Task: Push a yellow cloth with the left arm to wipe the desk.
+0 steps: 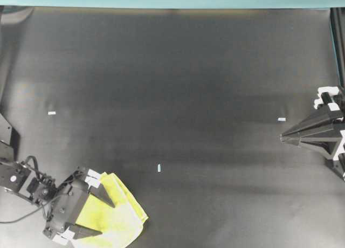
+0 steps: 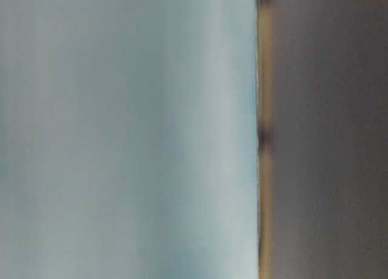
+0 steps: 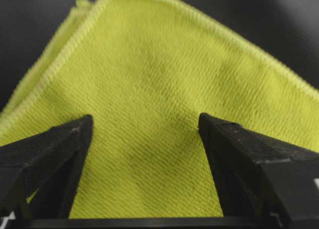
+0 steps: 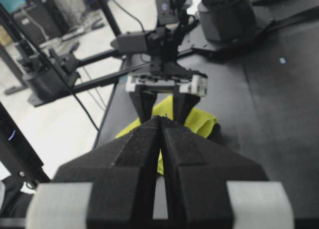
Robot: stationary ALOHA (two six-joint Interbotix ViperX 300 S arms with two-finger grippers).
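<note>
Yellow cloth (image 1: 116, 215) under the left tool (image 1: 102, 215)

Folded terry square, corner pointing up on the matte black bench (image 1: 178, 81); tool spread wide, straddling it.

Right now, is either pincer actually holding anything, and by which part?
Nothing is gripped. The left pincer stands open, its fingers straddling the middle of the yellow cloth. The right pincer is shut on nothing.

Yellow cloth (image 3: 164, 104) spread flat on black desk (image 3: 279, 25), filling most of view; folded edges with stitched hem visible at upper left. Two black fingers (image 3: 47, 154) of left gripper (image 3: 144, 127) set wide apart, tips resting on cloth
</note>
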